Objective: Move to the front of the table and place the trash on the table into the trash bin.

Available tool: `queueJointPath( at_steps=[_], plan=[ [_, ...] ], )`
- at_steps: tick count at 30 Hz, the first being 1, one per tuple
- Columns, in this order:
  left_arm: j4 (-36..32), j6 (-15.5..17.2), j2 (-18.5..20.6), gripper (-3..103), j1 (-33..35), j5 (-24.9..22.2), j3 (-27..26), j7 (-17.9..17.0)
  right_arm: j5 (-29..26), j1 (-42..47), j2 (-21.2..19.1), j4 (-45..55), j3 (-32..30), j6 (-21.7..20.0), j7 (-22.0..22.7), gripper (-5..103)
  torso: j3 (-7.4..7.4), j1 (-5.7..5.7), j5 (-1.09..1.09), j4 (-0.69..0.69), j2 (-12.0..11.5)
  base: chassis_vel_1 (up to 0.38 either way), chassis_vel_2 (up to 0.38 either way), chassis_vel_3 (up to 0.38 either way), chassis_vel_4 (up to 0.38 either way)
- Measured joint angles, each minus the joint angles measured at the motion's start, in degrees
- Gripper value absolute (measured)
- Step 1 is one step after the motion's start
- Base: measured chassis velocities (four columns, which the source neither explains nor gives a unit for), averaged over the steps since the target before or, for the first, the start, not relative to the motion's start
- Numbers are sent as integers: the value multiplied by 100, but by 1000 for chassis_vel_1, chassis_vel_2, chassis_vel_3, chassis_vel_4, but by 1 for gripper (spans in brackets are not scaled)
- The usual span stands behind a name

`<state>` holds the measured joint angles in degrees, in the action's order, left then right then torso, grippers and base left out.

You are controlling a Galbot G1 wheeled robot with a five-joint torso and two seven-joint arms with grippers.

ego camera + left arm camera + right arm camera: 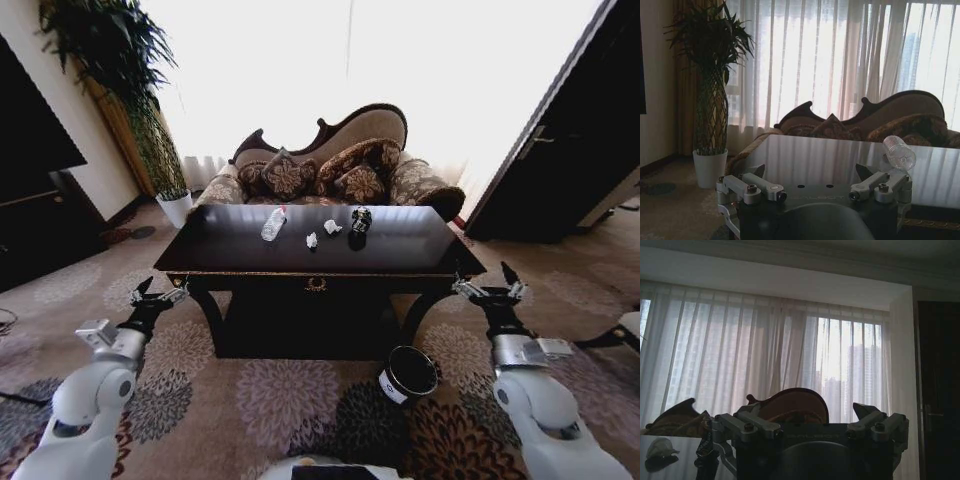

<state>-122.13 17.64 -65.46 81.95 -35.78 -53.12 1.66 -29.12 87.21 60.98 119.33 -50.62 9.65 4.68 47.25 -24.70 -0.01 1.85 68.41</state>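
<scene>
Here we see the table (400, 255) filling the middle of the head view, dark and glossy, with a small gold ornament (316, 284) at the centre of its front edge. The trash sits on the far half of the top: a clear bottle (273, 224) with a red cap lies left of centre, two white paper balls (312, 240) (332, 227) lie just right of it, and a black-and-silver lump (361, 219) rests beside the right-hand ball. The trash bin (408, 374) stands tilted on the patterned carpet (250, 400) in the lower centre-right of the frame, below the table's front right corner, its white label facing lower left. The left gripper (160, 292) hangs in the lower left, near the table's front left corner, its fingers spread apart and holding nothing; in the left wrist view the same gripper (810, 176) sits before the table edge (840, 155) with the bottle (899, 151) beyond it. The right gripper (488, 287) hangs in the lower right, near the front right corner, fingers likewise apart and bare. Behind the table stand a sofa (330, 160) with cushions and a potted plant (173, 205) in the upper left.
</scene>
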Motion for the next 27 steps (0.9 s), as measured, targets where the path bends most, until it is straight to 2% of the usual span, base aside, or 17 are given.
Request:
queueJointPath(
  at_steps=[19, 27],
  plan=[
    [71, -41, -58, 100, -6, -19, 4, 82, 68, 42, 193, -95, 82, 34, -20, 100, 0, -1, 0, 0, 0, -124, 120, 130, -119],
    [92, -65, -112, 100, 33, 51, 28, 107, 137, 44, 289, -211, 136, 243, -74, 100, 1, -3, 0, -1, -1, -60, 65, 44, -65]
  ],
)
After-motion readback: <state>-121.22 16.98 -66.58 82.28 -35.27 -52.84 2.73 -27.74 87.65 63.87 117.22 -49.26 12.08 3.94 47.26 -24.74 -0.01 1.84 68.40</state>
